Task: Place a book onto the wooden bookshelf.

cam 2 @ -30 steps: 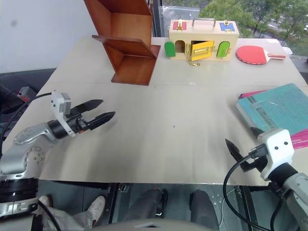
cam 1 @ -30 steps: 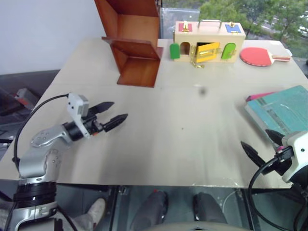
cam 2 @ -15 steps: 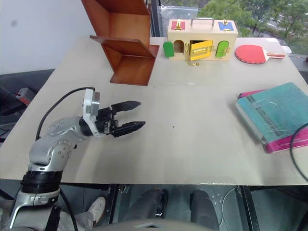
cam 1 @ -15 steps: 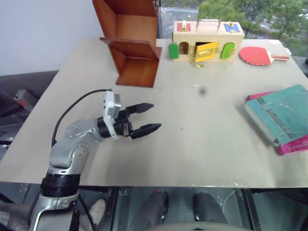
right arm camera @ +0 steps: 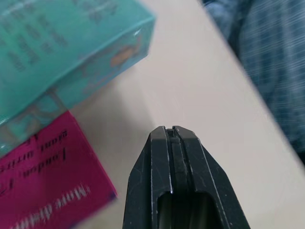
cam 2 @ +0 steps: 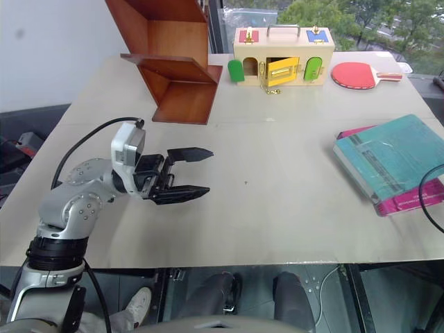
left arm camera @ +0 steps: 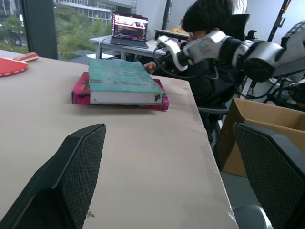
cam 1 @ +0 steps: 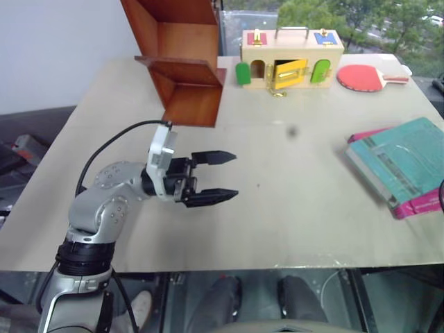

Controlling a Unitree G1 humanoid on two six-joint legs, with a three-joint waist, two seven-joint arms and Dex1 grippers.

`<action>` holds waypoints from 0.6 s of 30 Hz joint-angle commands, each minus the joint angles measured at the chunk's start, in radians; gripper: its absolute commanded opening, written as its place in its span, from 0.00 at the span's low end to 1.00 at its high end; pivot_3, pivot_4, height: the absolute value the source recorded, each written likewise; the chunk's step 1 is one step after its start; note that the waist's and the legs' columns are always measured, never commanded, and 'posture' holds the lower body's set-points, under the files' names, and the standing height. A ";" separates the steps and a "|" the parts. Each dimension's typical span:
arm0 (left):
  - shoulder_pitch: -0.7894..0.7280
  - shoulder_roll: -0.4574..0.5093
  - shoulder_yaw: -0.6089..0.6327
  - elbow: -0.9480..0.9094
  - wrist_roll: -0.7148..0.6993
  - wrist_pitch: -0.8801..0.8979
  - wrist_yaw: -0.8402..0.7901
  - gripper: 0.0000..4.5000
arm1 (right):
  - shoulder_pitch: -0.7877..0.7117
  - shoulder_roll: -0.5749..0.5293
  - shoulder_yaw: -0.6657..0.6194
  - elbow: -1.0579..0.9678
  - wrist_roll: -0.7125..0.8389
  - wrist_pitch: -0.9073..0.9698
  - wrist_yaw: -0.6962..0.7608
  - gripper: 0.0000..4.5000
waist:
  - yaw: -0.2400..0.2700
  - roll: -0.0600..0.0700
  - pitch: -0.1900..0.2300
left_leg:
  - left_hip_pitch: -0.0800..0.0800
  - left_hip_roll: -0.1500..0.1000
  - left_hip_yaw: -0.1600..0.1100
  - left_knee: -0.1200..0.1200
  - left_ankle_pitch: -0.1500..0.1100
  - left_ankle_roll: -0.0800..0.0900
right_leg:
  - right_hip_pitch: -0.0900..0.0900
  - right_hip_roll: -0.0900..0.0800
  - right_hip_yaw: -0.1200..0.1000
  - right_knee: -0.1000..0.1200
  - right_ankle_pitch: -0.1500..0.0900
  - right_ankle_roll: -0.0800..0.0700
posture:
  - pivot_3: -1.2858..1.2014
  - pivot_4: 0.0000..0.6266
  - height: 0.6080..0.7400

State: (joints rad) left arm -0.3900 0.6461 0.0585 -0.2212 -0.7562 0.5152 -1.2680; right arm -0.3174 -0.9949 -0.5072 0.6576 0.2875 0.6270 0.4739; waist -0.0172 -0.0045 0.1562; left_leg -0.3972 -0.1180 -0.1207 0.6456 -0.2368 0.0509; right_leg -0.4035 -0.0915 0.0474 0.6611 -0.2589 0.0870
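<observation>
Teal book (cam 1: pixel 409 160) tops pink book (cam 1: pixel 419 205), paddle (cam 1: pixel 369 77) behind

The left arm reaches in from the robot's left, elbow bent, forearm lying roughly level above the tabletop (cam 1: pixel 291 229) and pointing toward the robot's right. Its left end effector (cam 1: pixel 222 177) has both black fingers spread wide apart with nothing between them; a black cable arcs from the wrist back along the arm. The right end effector (right arm camera: pixel 172 136) has its two fingers pressed together, tips meeting, empty, angled down over the tabletop's edge.
</observation>
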 commanded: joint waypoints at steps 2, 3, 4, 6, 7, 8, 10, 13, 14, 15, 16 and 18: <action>0.007 0.010 0.023 -0.044 -0.019 -0.002 0.008 1.00 | -0.055 -0.035 0.068 0.109 -0.019 -0.078 0.148 0.01 | 0.004 0.000 0.000 | 0.000 0.000 0.000 0.000 0.000 0.000 | 0.000 0.000 0.000 0.000 0.000 0.000 | 0.52 0.24 1.00; 0.012 0.011 0.029 -0.046 -0.019 -0.001 0.014 1.00 | -0.042 -0.035 0.071 0.091 -0.010 -0.069 0.178 0.01 | 0.004 0.000 0.000 | -0.001 0.000 -0.001 0.000 0.000 0.000 | 0.000 0.000 0.000 0.000 0.000 0.000 | 0.52 0.24 1.00; 0.017 0.014 0.034 -0.048 -0.020 -0.001 0.018 1.00 | -0.026 -0.034 0.067 0.064 0.002 -0.056 0.203 0.01 | 0.003 0.000 0.000 | -0.001 0.000 0.000 0.000 0.000 0.000 | 0.000 0.000 0.000 -0.001 0.000 0.000 | 0.52 0.24 1.00; 0.029 0.017 0.041 -0.053 -0.020 -0.002 0.022 1.00 | 0.029 -0.028 0.055 -0.019 0.034 -0.012 0.256 0.01 | 0.004 0.000 0.000 | -0.001 0.000 -0.001 0.000 0.000 0.001 | 0.000 0.000 0.000 -0.001 0.000 0.000 | 0.52 0.24 1.00; 0.033 0.018 0.042 -0.056 -0.021 -0.002 0.023 1.00 | 0.050 -0.027 0.051 -0.049 0.043 0.002 0.271 0.01 | 0.004 0.000 0.000 | -0.001 0.000 -0.001 0.000 0.000 0.001 | 0.000 0.000 0.000 -0.001 0.000 0.000 | 0.52 0.24 1.00; 0.038 0.019 0.043 -0.059 -0.022 -0.002 0.025 1.00 | 0.088 -0.021 0.041 -0.098 0.052 0.004 0.281 0.01 | 0.004 0.000 0.000 | -0.001 0.000 -0.001 0.000 -0.001 0.001 | 0.000 0.000 0.000 -0.001 0.000 0.000 | 0.52 0.24 1.00; 0.047 0.022 0.047 -0.063 -0.025 0.001 0.031 1.00 | 0.120 -0.010 0.000 -0.137 0.056 0.002 0.237 0.01 | 0.004 0.000 0.000 | -0.001 0.000 -0.001 0.000 -0.001 0.001 | 0.000 0.000 0.000 -0.001 0.000 0.000 | 0.52 0.24 1.00; 0.051 0.025 0.047 -0.063 -0.024 -0.001 0.034 1.00 | 0.079 -0.005 -0.036 -0.067 0.047 -0.045 0.150 0.01 | 0.003 0.000 0.000 | -0.001 0.000 -0.001 0.001 -0.001 0.001 | 0.000 0.000 0.001 0.000 0.000 0.000 | 0.52 0.24 1.00; 0.049 0.024 0.045 -0.062 -0.023 -0.001 0.035 1.00 | 0.056 -0.002 -0.033 -0.029 0.035 -0.083 0.123 0.01 | 0.003 0.000 0.000 | -0.001 0.000 0.000 0.001 -0.001 0.001 | 0.000 0.000 0.001 0.000 0.000 0.000 | 0.52 0.24 1.00; 0.047 0.024 0.044 -0.060 -0.024 -0.001 0.035 1.00 | 0.030 0.003 -0.027 0.014 0.024 -0.119 0.101 0.01 | 0.002 0.000 0.000 | 0.000 0.000 0.000 0.001 -0.001 0.001 | 0.000 0.000 0.001 0.000 0.000 0.000 | 0.52 0.24 1.00; 0.043 0.022 0.042 -0.059 -0.024 0.000 0.037 1.00 | 0.000 0.011 -0.016 0.058 0.020 -0.149 0.100 0.01 | 0.002 0.000 0.000 | 0.000 0.000 0.000 0.001 -0.001 0.001 | 0.000 0.000 0.001 0.000 0.001 0.000 | 0.52 0.24 1.00; 0.037 0.021 0.041 -0.055 -0.025 0.001 0.039 1.00 | -0.058 0.037 0.019 0.141 0.006 -0.226 0.114 0.01 | 0.001 0.000 0.000 | 0.000 0.000 0.000 0.001 -0.001 0.001 | 0.000 0.001 0.001 0.001 0.001 0.000 | 0.52 0.24 1.00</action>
State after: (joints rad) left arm -0.3409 0.6616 0.0764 -0.2546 -0.7601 0.5171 -1.2337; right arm -0.3506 -0.9687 -0.4944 0.7596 0.3037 0.4680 0.5817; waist -0.0162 -0.0045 0.1563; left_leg -0.3970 -0.1176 -0.1207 0.6471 -0.2374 0.0514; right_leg -0.4035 -0.0903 0.0481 0.6617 -0.2581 0.0865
